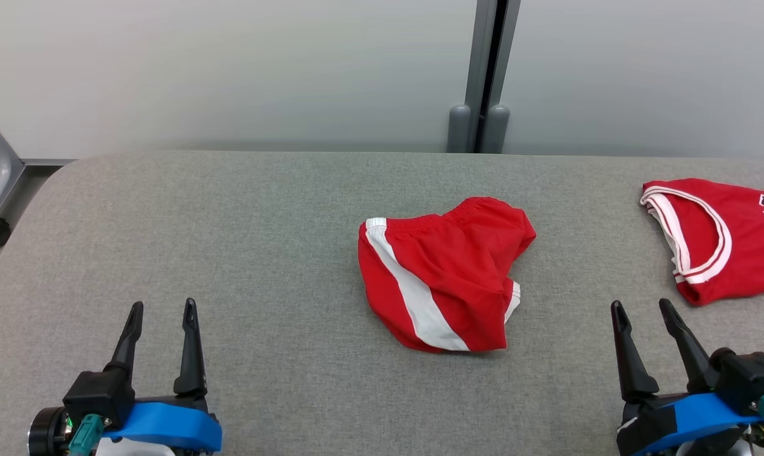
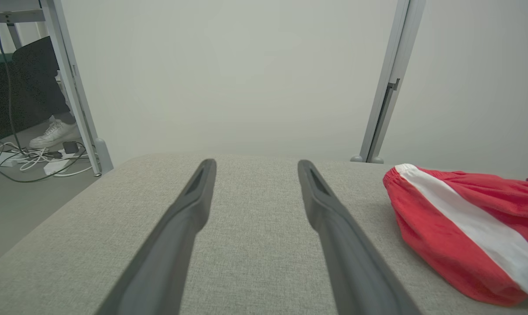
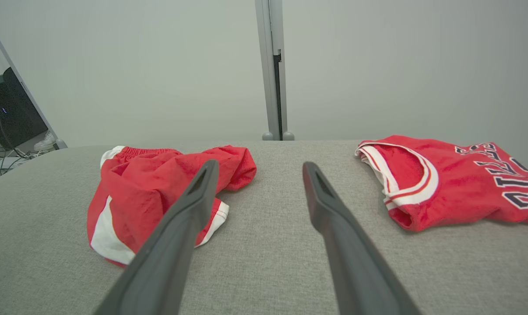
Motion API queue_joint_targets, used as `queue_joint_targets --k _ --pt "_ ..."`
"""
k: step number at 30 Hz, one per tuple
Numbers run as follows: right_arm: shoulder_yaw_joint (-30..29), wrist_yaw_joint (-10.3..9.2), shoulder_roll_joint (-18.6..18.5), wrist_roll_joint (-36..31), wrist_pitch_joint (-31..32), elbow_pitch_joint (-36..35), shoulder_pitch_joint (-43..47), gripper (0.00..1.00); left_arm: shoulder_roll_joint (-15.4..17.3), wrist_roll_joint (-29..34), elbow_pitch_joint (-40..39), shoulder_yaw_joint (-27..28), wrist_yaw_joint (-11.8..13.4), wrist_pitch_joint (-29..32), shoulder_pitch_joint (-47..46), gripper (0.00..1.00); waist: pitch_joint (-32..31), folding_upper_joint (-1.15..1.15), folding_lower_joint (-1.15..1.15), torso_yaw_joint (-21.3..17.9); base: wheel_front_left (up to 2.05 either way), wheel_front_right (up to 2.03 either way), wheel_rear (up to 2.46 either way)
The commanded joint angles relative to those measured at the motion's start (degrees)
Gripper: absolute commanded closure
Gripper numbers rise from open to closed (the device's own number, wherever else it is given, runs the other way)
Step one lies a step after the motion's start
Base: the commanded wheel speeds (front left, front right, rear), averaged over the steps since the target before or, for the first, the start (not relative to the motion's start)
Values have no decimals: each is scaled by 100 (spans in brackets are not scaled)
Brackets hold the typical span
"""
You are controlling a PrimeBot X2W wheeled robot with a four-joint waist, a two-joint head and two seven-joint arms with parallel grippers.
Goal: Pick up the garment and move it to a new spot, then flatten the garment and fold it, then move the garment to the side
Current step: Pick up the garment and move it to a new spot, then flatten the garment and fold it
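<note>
Red shorts (image 1: 442, 278) lie crumpled at the middle of the table (image 1: 230, 221), ungripped. Pickup, flattening, folding and setting aside all look still to do. A jersey (image 1: 724, 240) at the table's right end bears dark letters, apparently "BULLS". At the table's near edge, the left gripper (image 1: 163, 304) and right gripper (image 1: 640, 304) hover, jaws spread, empty.

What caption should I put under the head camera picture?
Open left gripper and right gripper face crumpled red shorts on a grey table, red jersey at right.
</note>
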Motion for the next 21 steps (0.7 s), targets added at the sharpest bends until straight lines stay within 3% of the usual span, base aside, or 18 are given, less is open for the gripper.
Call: queue_joint_targets --k 1,13,21 --pt "-1 3 -5 -21 3 -16 58 0 -5 60 16 36 -19 -26 11 0 6 0 0 -8 0 0 0" --pt "-7 3 -6 -27 11 7 39 0 -103 205 118 80 -123 -27 -83 0 29 0 0 -24 0 0 0" --pt "55 3 -6 -22 3 -19 -136 0 -126 360 274 -221 -414 119 -1061 0 250 0 0 -129 0 0 0"
